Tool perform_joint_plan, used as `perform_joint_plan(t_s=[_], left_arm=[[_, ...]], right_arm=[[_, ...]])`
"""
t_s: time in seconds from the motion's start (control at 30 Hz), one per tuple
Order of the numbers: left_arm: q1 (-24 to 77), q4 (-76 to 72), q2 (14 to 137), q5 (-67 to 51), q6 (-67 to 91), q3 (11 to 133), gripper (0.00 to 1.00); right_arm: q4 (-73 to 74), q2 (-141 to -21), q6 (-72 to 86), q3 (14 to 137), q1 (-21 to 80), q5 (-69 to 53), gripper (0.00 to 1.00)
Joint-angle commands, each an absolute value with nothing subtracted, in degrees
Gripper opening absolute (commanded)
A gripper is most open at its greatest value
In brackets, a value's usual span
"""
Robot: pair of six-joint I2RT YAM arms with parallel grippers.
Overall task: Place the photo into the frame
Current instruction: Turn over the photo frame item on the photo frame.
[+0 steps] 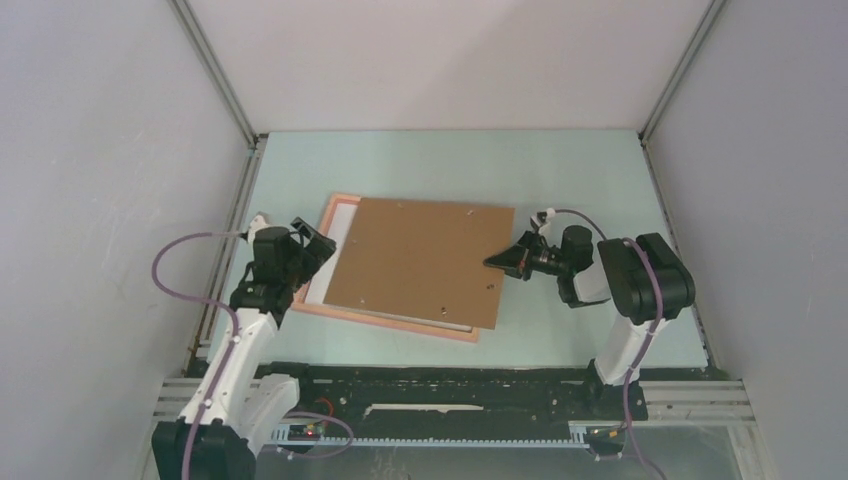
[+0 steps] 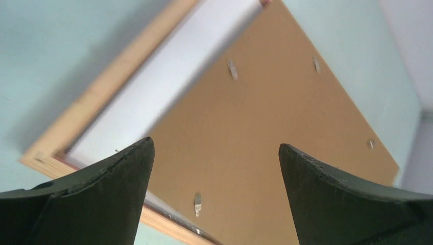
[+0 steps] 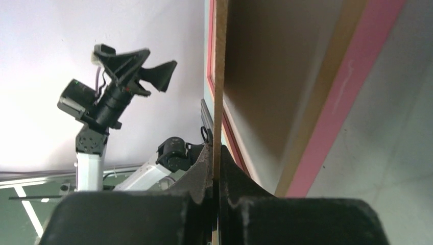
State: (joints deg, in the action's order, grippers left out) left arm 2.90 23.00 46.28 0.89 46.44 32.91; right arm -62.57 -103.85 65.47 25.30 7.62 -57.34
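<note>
The frame [image 1: 400, 325] lies flat on the pale green counter [image 1: 450, 160], left of centre. A plain brown backing board [image 1: 420, 260] lies askew over it and overhangs its right side, and a white sheet [image 2: 168, 81], its other face hidden, shows in the uncovered strip along the left rail. The right pincer [image 1: 497, 262] is clamped on the board's right edge, while the left pincer [image 1: 318, 240] hangs spread wide over the frame's left rail, gripping nothing.
</note>
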Motion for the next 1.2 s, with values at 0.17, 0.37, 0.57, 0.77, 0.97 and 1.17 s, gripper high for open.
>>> perform_joint_plan(t_s=[0.17, 0.37, 0.57, 0.77, 0.97, 1.17], left_arm=[[-5.8, 5.1, 60.6, 18.3, 43.9, 34.3, 1.00], [-12.7, 2.1, 75.4, 3.8, 44.8, 37.1, 1.00], [-14.8, -5.1, 84.2, -7.0, 48.8, 36.2, 1.00], [-14.8, -8.8, 89.7, -17.2, 53.5, 35.3, 1.00], [-14.4, -17.9, 89.4, -24.4, 58.7, 28.8, 1.00], [-12.7, -21.1, 88.7, -27.9, 59.1, 25.5, 1.00]], right_arm=[[-63.7, -105.5, 65.9, 29.2, 12.5, -58.9, 0.00], [-61.0, -107.2, 65.3, 31.6, 13.7, -57.7, 0.00], [-54.3, -107.9, 62.5, 34.8, 15.0, -56.1, 0.00], [-41.9, -106.6, 57.7, 39.8, 17.3, -52.6, 0.00], [-32.1, -106.1, 53.0, 43.6, 19.7, -46.8, 0.04], [-26.8, -105.1, 49.1, 45.4, 21.0, -43.9, 0.08]])
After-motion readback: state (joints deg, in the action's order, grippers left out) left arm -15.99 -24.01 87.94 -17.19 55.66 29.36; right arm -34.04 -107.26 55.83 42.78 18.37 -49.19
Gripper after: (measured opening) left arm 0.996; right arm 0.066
